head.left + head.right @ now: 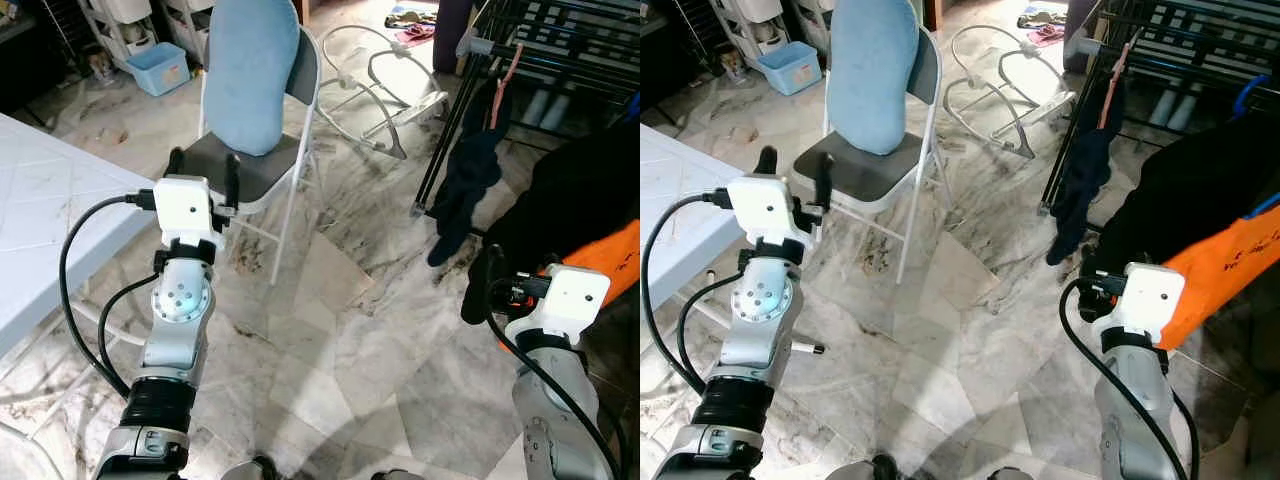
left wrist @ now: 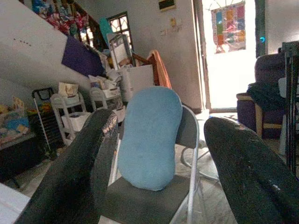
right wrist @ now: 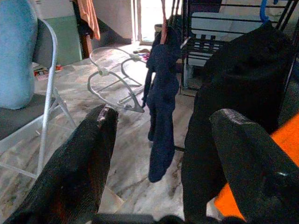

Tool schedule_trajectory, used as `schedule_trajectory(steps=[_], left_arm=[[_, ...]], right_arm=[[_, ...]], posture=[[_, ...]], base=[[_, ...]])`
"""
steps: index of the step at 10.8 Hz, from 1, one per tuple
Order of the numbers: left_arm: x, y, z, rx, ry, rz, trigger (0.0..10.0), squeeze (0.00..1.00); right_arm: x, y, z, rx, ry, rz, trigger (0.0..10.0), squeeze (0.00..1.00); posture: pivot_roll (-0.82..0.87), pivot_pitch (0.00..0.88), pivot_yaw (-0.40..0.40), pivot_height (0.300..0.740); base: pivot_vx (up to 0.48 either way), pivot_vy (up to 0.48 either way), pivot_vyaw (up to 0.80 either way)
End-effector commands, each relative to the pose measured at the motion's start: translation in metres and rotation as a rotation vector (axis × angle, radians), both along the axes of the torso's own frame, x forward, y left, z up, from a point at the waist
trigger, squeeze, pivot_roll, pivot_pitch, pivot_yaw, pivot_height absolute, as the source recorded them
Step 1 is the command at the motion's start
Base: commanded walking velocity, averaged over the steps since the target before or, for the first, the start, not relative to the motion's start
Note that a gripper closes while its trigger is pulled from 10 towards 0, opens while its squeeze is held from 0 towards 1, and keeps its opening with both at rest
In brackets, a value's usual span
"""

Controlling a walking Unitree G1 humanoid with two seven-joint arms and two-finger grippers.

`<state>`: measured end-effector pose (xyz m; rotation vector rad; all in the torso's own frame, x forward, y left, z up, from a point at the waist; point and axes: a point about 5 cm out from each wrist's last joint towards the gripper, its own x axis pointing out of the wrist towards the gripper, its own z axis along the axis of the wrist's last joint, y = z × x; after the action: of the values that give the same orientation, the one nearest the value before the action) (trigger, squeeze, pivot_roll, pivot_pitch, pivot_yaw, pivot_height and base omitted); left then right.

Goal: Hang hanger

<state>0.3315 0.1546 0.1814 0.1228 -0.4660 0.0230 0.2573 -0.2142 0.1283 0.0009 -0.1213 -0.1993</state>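
1. Pointing toward a grey folding chair (image 1: pixel 262 165), the left hand (image 1: pixel 203 172) is raised with its two black fingers (image 2: pixel 79 172) spread apart and nothing between them.
2. Leaning upright against the chair's backrest is a light blue cushion (image 1: pixel 250 72), its lower end resting on the seat.
3. To the robot's left, a white tabletop (image 1: pixel 45 225) reaches just beside the left arm.
4. On the other side, the right hand (image 1: pixel 485 285) is held up near a black drying rack (image 1: pixel 545 45), its fingers (image 3: pixel 77 168) also apart and gripping nothing.
5. A pink hanger (image 1: pixel 508 75) hangs on the rack, carrying a dark navy garment (image 1: pixel 462 180) that droops toward the marble floor (image 1: pixel 350 330).
6. Just beside the right hand, a black garment (image 1: pixel 580 190) and an orange cloth (image 1: pixel 615 260) drape over the rack's near side.
7. Behind the chair, a white wire frame (image 1: pixel 375 85) lies on the floor, and a blue plastic bin (image 1: pixel 158 68) sits by white shelving.
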Motion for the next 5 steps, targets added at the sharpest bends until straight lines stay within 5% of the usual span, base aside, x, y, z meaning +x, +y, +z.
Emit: schedule_trajectory(steps=[1,2,3,4,5], left_arm=[[0.002,0.004,-0.001,0.013,0.011,0.026,10.0,0.00],[0.002,0.004,-0.002,0.013,0.012,0.027,10.0,0.00],[0.001,0.004,-0.005,0.012,0.015,0.028,10.0,0.84],[-0.001,0.008,-0.022,-0.002,0.084,0.040,10.0,1.00],[-0.005,0.016,-0.039,-0.012,0.151,0.068,10.0,1.00]], right_arm=[[0.001,0.004,0.002,-0.003,-0.009,0.023,10.0,0.00],[0.000,0.005,0.002,-0.003,-0.010,0.030,10.0,0.00],[0.000,0.005,0.002,-0.001,-0.009,0.033,10.0,0.00],[-0.001,0.004,-0.002,0.000,0.022,0.035,10.0,0.00],[-0.001,0.005,-0.008,-0.024,0.055,0.035,10.0,0.00]], posture=[[-0.11,0.130,0.044,0.740],[-0.11,0.132,0.044,0.740],[-0.11,0.132,0.044,0.740],[-0.12,0.135,0.044,0.740],[-0.12,0.140,0.046,0.740]], base=[[0.000,0.000,0.00],[0.000,0.000,0.00],[0.000,0.000,0.00],[0.000,0.000,0.00],[0.000,0.000,0.00]])
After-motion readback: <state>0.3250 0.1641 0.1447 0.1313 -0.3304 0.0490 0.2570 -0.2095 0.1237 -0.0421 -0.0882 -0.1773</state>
